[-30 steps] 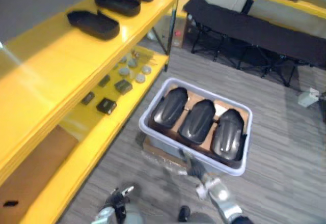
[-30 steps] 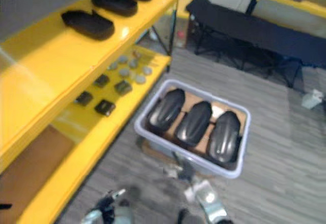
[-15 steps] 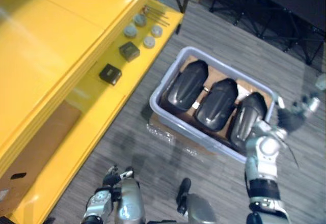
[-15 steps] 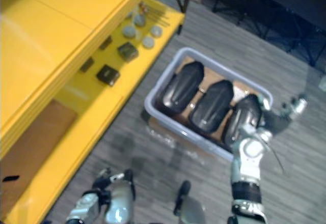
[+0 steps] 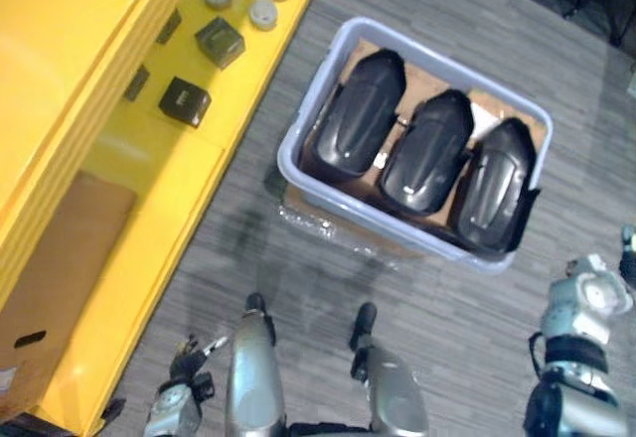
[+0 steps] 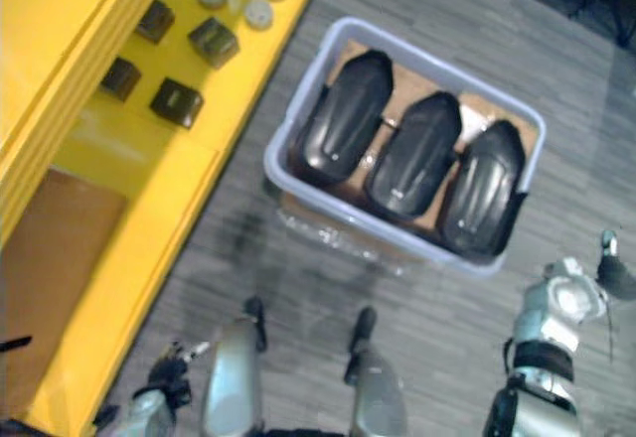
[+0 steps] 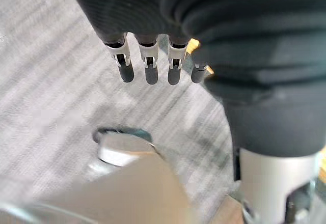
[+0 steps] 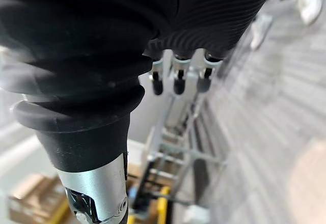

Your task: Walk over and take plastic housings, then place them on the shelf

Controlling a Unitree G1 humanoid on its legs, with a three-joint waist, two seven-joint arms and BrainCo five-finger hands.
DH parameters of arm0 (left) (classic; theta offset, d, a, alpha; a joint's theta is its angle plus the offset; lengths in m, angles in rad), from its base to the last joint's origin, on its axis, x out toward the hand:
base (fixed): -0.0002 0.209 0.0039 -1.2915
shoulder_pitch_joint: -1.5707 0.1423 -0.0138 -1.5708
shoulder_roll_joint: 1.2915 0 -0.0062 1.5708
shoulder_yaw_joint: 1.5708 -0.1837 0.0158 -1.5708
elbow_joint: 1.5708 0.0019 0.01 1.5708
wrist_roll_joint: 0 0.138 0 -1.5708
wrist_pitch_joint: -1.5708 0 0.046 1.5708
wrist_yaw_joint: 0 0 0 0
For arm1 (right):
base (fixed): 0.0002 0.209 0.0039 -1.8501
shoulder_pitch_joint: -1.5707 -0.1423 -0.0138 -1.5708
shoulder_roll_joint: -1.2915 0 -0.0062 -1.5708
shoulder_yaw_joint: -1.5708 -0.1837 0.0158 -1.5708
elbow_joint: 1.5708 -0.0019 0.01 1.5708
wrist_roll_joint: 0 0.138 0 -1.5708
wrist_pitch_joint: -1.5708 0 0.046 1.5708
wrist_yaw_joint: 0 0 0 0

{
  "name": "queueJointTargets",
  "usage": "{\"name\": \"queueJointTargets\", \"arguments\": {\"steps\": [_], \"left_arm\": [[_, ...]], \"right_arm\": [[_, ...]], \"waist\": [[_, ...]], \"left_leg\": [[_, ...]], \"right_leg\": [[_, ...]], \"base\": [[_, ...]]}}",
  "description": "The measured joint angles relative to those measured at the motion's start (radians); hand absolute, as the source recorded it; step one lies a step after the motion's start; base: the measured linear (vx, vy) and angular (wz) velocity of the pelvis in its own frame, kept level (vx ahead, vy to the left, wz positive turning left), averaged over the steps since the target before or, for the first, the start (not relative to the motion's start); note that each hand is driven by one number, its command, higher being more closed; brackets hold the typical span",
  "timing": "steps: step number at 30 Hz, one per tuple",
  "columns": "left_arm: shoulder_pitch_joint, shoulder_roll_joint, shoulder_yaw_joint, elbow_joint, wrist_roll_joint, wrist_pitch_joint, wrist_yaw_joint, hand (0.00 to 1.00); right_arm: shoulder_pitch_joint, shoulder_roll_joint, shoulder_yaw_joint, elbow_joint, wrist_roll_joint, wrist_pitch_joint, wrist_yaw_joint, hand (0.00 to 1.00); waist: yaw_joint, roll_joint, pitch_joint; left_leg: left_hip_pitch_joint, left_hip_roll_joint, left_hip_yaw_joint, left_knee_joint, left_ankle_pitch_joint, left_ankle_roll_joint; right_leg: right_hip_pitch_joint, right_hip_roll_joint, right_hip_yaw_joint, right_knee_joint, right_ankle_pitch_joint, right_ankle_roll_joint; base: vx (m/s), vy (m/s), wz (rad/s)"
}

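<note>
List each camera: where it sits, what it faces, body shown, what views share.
Left eye view: head, facing down at bin of plastic housings beside yellow shelf; left hand, right hand low.
Right eye view: same scene, offset.
Left wrist view: along its open hand, toward floor.
Right wrist view: along its open hand, across floor.

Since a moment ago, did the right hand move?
Yes. The right hand was at the bin's right end; now it is off the bin, drawn back toward the robot.
</note>
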State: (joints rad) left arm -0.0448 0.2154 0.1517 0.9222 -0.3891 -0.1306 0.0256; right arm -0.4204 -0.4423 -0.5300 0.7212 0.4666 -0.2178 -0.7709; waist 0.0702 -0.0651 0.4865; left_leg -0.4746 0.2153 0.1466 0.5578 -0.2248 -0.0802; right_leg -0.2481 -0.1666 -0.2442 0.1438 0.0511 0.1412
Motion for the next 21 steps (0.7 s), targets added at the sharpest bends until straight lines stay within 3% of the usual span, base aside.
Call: {"name": "queueJointTargets", "arguments": {"steps": [4, 11, 17, 21], "left_arm": [[-0.024, -0.035, -0.016, -0.006, -0.005, -0.046, -0.002, 0.00], [-0.027, -0.035, -0.062, -0.007, -0.004, -0.052, -0.003, 0.00], [-0.027, -0.049, -0.118, -0.007, -0.008, -0.051, -0.010, 0.00], [-0.028, -0.050, -0.135, -0.005, -0.044, -0.052, -0.014, 0.00]], "right_arm": [[-0.039, -0.051, 0.003, 0.087, 0.000, 0.033, 0.032, 0.00], [-0.138, -0.138, 0.023, 0.188, 0.012, 0.096, 0.050, 0.00], [-0.213, -0.239, 0.097, 0.242, 0.009, 0.122, 0.079, 0.00], [-0.245, -0.275, 0.127, 0.264, -0.006, 0.164, 0.091, 0.00]], "waist": [[0.000, 0.013, 0.009], [0.010, 0.023, 0.015], [0.012, 0.070, 0.037], [0.014, 0.084, 0.045]], "left_leg": [[-0.033, -0.027, -0.014, 0.004, 0.010, 0.012], [-0.055, -0.071, -0.030, -0.034, 0.049, 0.022], [-0.071, -0.097, -0.027, -0.064, 0.074, 0.029], [-0.093, -0.101, -0.032, -0.063, 0.080, 0.031]], "right_leg": [[-0.049, -0.029, -0.004, 0.063, -0.028, 0.011], [-0.087, -0.070, -0.025, 0.101, -0.046, 0.017], [-0.127, -0.095, -0.023, 0.122, -0.046, 0.018], [-0.150, -0.099, -0.025, 0.134, -0.045, 0.018]], "base": [[-0.01, 0.016, 0.14], [-0.02, 0.009, 0.18], [-0.02, 0.007, 0.05], [0.00, -0.005, 0.04]]}}
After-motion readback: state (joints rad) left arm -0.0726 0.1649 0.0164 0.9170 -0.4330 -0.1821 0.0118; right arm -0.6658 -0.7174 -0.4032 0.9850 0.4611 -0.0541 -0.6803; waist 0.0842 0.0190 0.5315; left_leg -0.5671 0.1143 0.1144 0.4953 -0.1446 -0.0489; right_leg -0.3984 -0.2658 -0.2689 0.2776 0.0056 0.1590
